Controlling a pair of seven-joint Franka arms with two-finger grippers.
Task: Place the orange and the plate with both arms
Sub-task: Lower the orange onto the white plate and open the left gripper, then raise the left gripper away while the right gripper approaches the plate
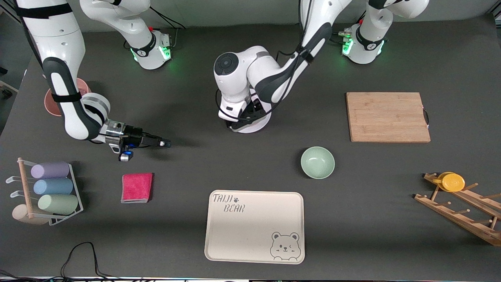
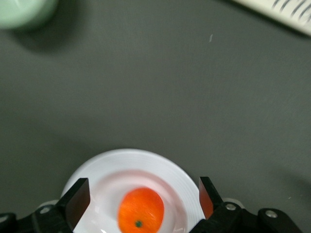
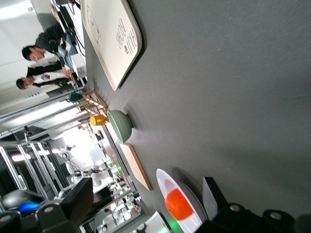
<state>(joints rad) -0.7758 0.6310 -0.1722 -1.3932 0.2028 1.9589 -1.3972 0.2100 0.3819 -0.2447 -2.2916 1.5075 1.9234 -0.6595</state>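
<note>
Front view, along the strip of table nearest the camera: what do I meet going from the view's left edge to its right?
Rack of pastel cups → pink cloth → cream bear tray → pale green bowl → wooden rack holding the yellow mug.

Dark table (image 1: 391, 235): plate (image 2: 160, 167), tray (image 1: 254, 226), bowl (image 1: 317, 162), board (image 1: 387, 116), cloth (image 1: 136, 187).
</note>
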